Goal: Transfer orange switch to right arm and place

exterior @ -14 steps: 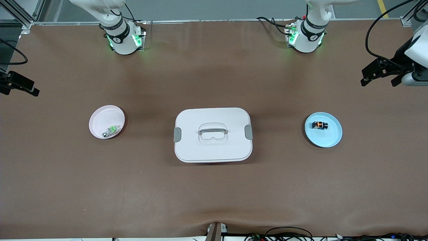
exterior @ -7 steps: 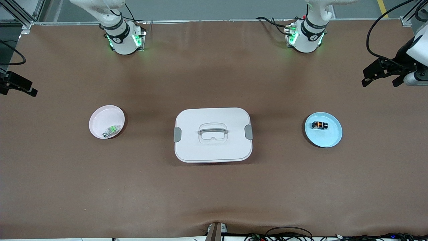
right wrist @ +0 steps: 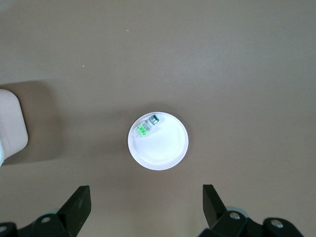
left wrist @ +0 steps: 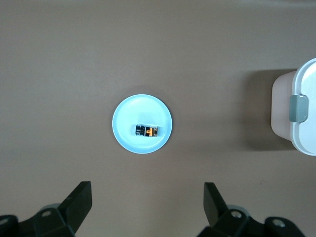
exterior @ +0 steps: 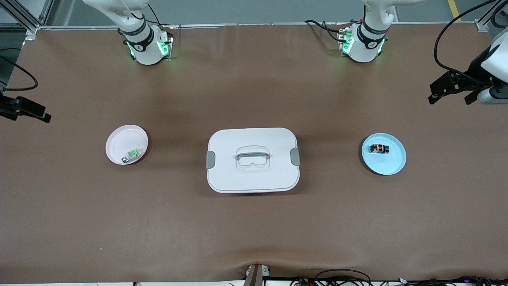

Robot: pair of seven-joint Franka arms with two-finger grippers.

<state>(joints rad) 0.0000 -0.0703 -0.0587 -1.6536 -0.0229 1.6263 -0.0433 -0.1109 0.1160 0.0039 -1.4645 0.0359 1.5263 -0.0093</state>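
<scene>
The orange switch (exterior: 379,149), a tiny black block with an orange band, lies on a light blue plate (exterior: 391,163) toward the left arm's end of the table. In the left wrist view the switch (left wrist: 146,131) lies flat on the plate (left wrist: 133,111). My left gripper (exterior: 449,97) hangs open and empty, high over bare table beside the plate; in its wrist view (left wrist: 148,207) the jaws stand wide apart. My right gripper (exterior: 25,113) hangs open and empty at the right arm's end; its own view (right wrist: 146,207) shows the jaws wide apart.
A white lidded box (exterior: 253,159) with grey clips sits mid-table and also shows in the left wrist view (left wrist: 303,113). A pale pink plate (exterior: 121,139) toward the right arm's end holds a clear-and-silver piece with a green mark (right wrist: 146,126).
My right gripper has shifted slightly inward over the table. My left gripper has barely moved. The switch and plates are unmoved.
</scene>
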